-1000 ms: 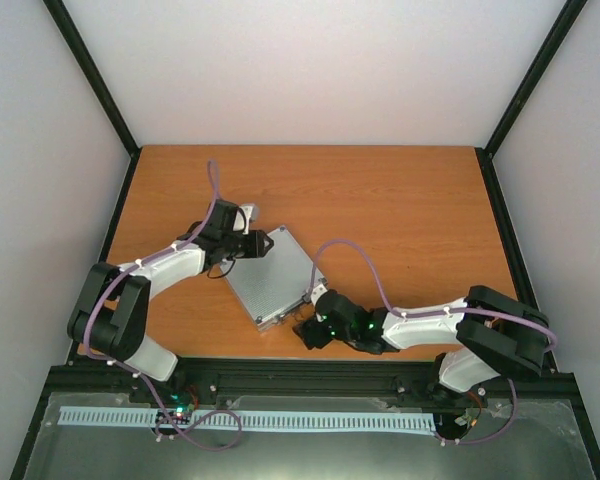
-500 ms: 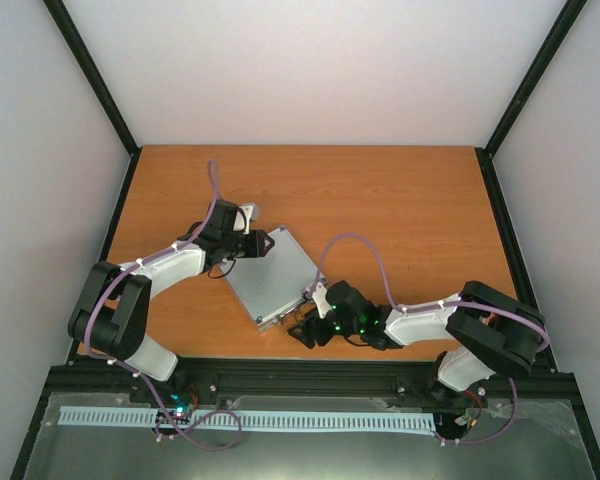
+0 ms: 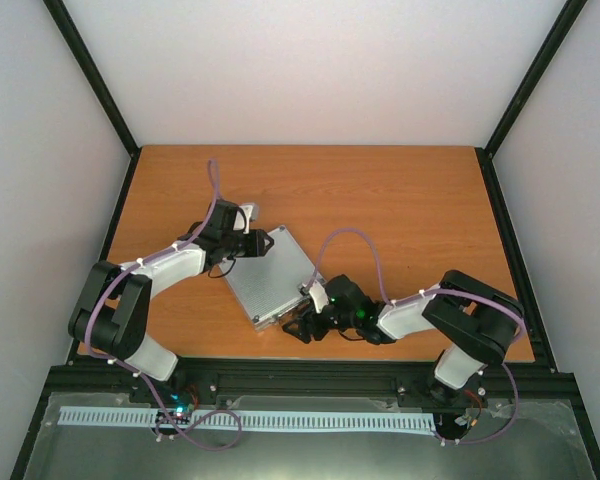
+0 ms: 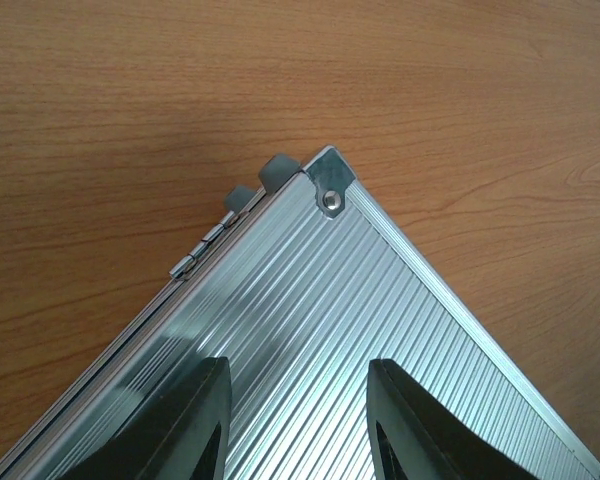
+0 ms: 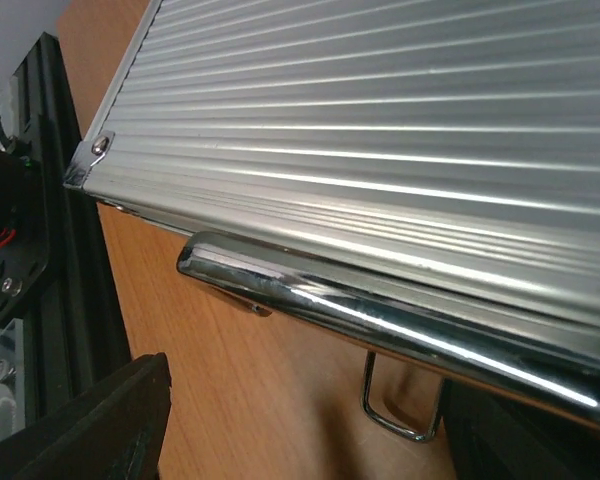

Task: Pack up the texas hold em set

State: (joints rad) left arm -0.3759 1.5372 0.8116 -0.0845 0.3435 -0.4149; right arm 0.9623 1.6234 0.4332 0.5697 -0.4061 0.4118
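The texas hold em set shows only as a closed, ribbed silver case (image 3: 270, 275) lying flat on the wooden table. My left gripper (image 3: 265, 243) hovers over the case's far corner (image 4: 328, 190), open, with bare lid (image 4: 380, 330) between its two fingers (image 4: 195, 420). My right gripper (image 3: 298, 325) is low at the case's near edge, open. In the right wrist view the chrome handle (image 5: 380, 310) runs across just ahead of its fingers (image 5: 110, 420), with a wire loop (image 5: 400, 410) hanging under it. The jaws hold nothing.
Two small hinges (image 4: 212, 235) sit along the case's left edge. The black frame rail (image 5: 50, 250) runs close beside the right gripper at the table's near edge (image 3: 280, 352). Orange tabletop (image 3: 400, 210) stretches behind and to the right of the case.
The right arm has folded in, and its gripper has slid a little left along the case's near edge. The left arm and the case have not moved.
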